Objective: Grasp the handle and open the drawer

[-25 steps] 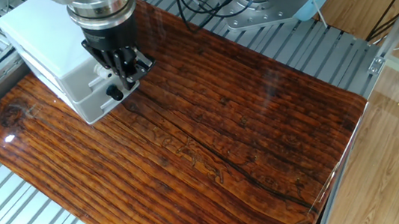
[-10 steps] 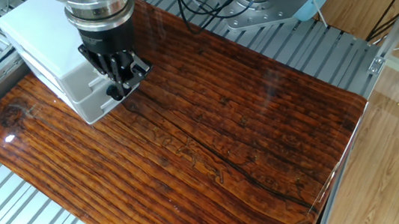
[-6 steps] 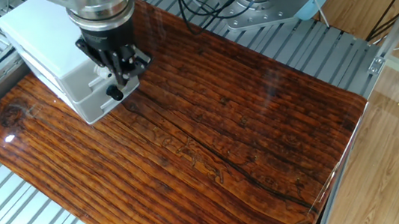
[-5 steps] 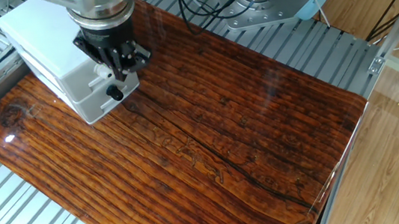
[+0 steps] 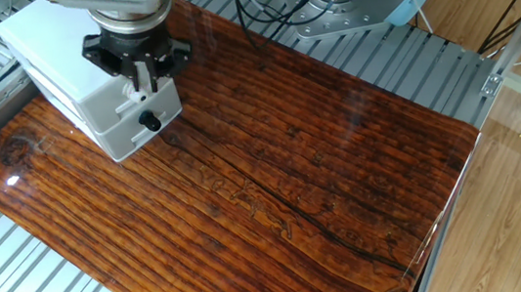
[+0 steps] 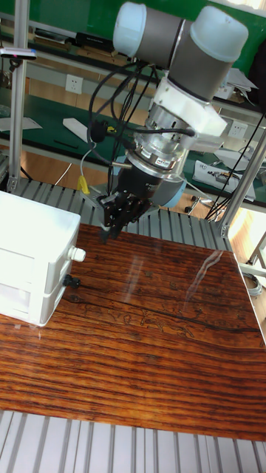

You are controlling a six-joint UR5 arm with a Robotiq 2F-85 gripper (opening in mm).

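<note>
My jaws hang above the handle, and the drawer is not open yet

My jaws look pinched close together and hold nothing. They are up in the air, over the front of the white box (image 5: 42, 43). The handle (image 5: 150, 122) is the little black knob on the drawer (image 5: 126, 135), the bottom part of the box, which sits at the far left corner of the brown surface (image 5: 294, 181). I think I am at the reaching step. Next I should spread my jaws, come down to the knob, pinch it and pull it away from the box. From above, my jaws seem right on the box. From the side, they are high up and well apart from the handle (image 6: 70, 281)
</note>
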